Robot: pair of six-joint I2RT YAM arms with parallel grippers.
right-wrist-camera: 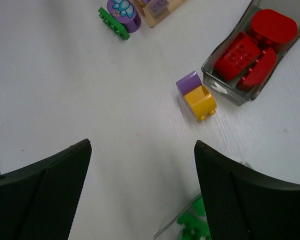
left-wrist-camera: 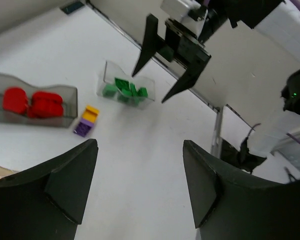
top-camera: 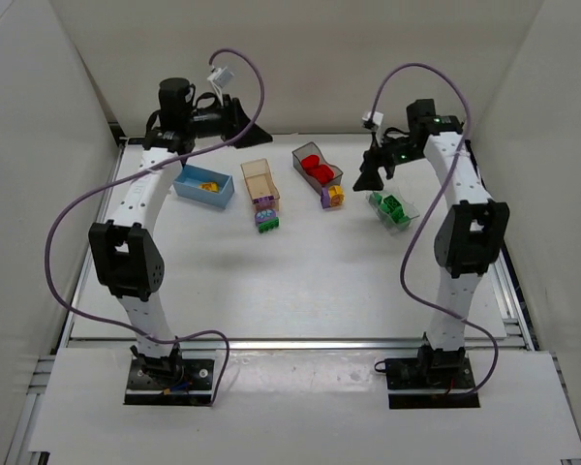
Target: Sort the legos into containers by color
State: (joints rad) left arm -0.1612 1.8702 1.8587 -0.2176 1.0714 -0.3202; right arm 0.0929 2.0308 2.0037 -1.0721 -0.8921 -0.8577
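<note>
Step in hand: the sort looks partly done; both arms hover empty over the far side of the bench (top-camera: 290,281), seemingly between picks.
Left tool (left-wrist-camera: 140,150): jaws spread wide with nothing between them, held high near the light blue bin (top-camera: 221,197).
Right tool (right-wrist-camera: 142,150): jaws spread wide and empty, hanging above the bench near the purple-and-yellow clump (right-wrist-camera: 196,96), with the clear bin (left-wrist-camera: 110,75) close by.
Containers: four in a row at the far side: light blue bin, tan bin (top-camera: 257,172), dark grey bin (left-wrist-camera: 65,92), clear bin.
Sorted legos: one yellow brick (top-camera: 210,185) in the light blue bin; about three red bricks (right-wrist-camera: 245,52) in the dark grey bin; several green bricks (left-wrist-camera: 125,89) in the clear bin, too bunched to count; at least one purple brick (top-camera: 263,201) in the tan bin.
Loose legos: two mixed clumps on the bare bench. The purple-and-yellow clump lies just beside the dark grey bin's near end; the purple-and-green clump (right-wrist-camera: 121,12) lies just beside the tan bin's near end.
Next move: probably the right tool drops onto the purple-and-yellow clump. Its two colours are joined, so they likely need pulling apart, perhaps by both tools, before each goes to its bin.
</note>
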